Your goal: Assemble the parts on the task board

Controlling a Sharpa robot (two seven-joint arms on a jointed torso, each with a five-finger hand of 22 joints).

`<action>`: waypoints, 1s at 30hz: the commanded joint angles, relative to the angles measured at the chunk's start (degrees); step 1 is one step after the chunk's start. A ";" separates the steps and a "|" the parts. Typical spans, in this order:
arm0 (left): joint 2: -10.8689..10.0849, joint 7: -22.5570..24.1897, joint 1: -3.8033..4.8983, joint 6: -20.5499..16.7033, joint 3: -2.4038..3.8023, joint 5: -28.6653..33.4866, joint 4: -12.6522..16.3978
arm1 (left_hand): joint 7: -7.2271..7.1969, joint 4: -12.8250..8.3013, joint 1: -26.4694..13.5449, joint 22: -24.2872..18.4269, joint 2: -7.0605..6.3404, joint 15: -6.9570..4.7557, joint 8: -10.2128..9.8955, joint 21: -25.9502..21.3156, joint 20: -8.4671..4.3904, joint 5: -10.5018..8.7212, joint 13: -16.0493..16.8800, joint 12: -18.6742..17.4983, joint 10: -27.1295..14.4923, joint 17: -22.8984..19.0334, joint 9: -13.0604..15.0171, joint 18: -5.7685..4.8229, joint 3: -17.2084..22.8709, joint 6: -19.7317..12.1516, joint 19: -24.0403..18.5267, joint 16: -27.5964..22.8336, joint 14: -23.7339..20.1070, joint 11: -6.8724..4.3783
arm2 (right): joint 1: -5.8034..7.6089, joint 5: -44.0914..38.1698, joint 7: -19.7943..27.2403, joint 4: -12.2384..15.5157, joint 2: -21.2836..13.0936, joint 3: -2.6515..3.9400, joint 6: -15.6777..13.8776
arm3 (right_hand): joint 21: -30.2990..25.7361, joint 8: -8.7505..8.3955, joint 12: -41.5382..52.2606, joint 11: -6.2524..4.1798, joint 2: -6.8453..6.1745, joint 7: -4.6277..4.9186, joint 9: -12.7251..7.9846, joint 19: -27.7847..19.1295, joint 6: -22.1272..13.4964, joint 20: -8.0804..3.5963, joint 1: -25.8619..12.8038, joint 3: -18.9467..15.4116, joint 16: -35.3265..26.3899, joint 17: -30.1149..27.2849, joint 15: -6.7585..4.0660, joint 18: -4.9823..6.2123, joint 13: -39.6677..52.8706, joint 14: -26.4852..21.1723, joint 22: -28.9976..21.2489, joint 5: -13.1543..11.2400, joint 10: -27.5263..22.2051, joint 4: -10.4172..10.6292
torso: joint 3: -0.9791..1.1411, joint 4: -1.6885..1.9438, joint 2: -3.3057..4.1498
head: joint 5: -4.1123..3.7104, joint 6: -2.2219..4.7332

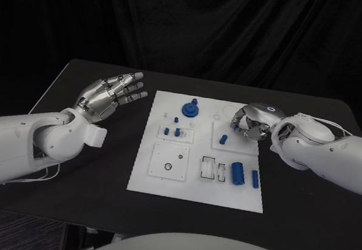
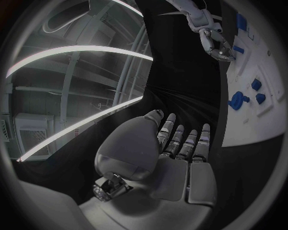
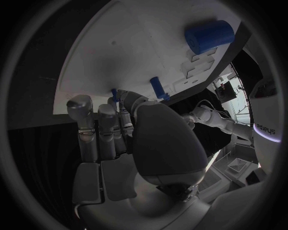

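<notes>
- Your tabletop [image 1: 74,210] is black, and the white task board [image 1: 161,184] lies at its middle, between the two arms.
- Your left hand [image 1: 110,95] hovers above the tabletop just beside the board's left edge, its fingers [image 1: 133,86] straight, apart and holding nothing.
- Your right hand [image 1: 253,122] sits over the board's far right part, its fingers curled in; you cannot tell whether they clamp anything.
- A blue round part [image 1: 191,109] stands at the board's far middle.
- A blue cylinder [image 1: 237,172] lies near the board's right edge.
- A small blue peg [image 1: 223,139] stands just beside your right hand.
</notes>
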 commanded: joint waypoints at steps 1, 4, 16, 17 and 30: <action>0.18 7.34 -0.06 0.93 0.05 0.33 0.01 | 0.35 -0.34 0.53 -0.02 0.09 0.23 0.17 0.35 -0.04 0.22 0.03 0.02 0.03 0.09 -0.01 -0.67 0.01 0.10 0.39 0.37 0.18 0.55 | 0.60 -0.09 -0.08 1.15 -0.55 0.16 -2.46 | 0.43 0.07 0.27 0.00 -0.20 0.25 0.11 0.07 -0.39 -0.35 0.23 -0.21 -0.31 0.01 -0.36 0.15 0.07 0.05 5.45 -0.35 0.54 -0.35 | 0.04 0.04 -0.04 | 0.06 0.00; 0.26 7.15 -0.06 0.96 0.05 0.33 -0.03 | 0.41 -0.52 0.62 0.01 0.08 0.33 0.16 0.37 -0.04 0.26 0.04 0.02 0.03 0.12 -0.03 -0.76 0.14 0.01 0.49 0.52 0.31 0.62 | 1.64 -0.09 -0.41 2.50 -1.23 0.23 -2.63 | 0.52 -0.01 0.27 0.00 -0.25 0.28 0.17 0.10 -0.51 -0.35 0.15 -0.30 -0.25 0.06 -0.35 0.13 0.05 0.11 5.47 -0.52 0.69 -0.33 | 0.02 0.04 -0.09 | 0.20 0.00; 0.78 6.83 -0.07 1.22 0.05 0.34 -0.21 | 0.52 -0.83 0.67 0.06 0.05 0.62 0.19 0.45 -0.03 0.31 0.13 0.58 0.31 0.23 -0.03 -1.02 0.45 -0.06 0.76 1.04 0.84 0.90 | 4.38 -0.09 -0.44 10.00 -3.45 0.28 -3.21 | 0.69 -0.10 0.39 -0.17 -0.18 0.19 0.49 0.18 -0.47 -0.38 0.13 -0.50 -0.11 0.14 -0.43 0.12 -0.01 0.26 5.49 -1.20 1.51 -0.36 | -0.21 0.23 -0.07 | 0.75 0.00; 0.79 6.81 -0.07 1.22 0.05 0.34 -0.17 | 0.53 -0.85 0.67 0.14 0.05 0.64 0.20 0.48 -0.03 0.32 0.14 0.68 0.36 0.25 -0.03 -1.04 0.48 -0.04 0.84 1.09 0.90 0.93 | 4.42 -0.09 -0.39 11.01 -3.55 0.27 -3.05 | 0.82 -0.09 0.40 -0.19 -0.18 0.17 0.52 0.23 -0.44 -0.39 0.14 -0.53 -0.05 0.20 -0.45 0.10 -0.01 0.31 5.52 -1.25 1.59 -0.37 | -0.25 0.22 -0.09 | 0.90 0.00; 1.17 6.66 -0.08 1.24 0.05 0.34 -0.27 | 0.60 -0.82 0.45 0.23 0.08 0.81 0.27 0.56 -0.04 0.33 0.21 1.11 0.65 0.30 0.01 -1.23 0.61 0.11 1.11 1.42 1.21 1.16 | 1.90 -0.55 0.19 17.68 0.99 0.19 -0.11 | 1.26 -0.42 0.36 -0.33 -0.33 0.09 0.75 0.49 -0.66 -0.46 0.00 -0.87 0.41 0.59 -0.56 0.03 -0.12 0.71 5.60 -2.28 2.11 -0.34 | 0.03 0.38 0.03 | 1.62 0.00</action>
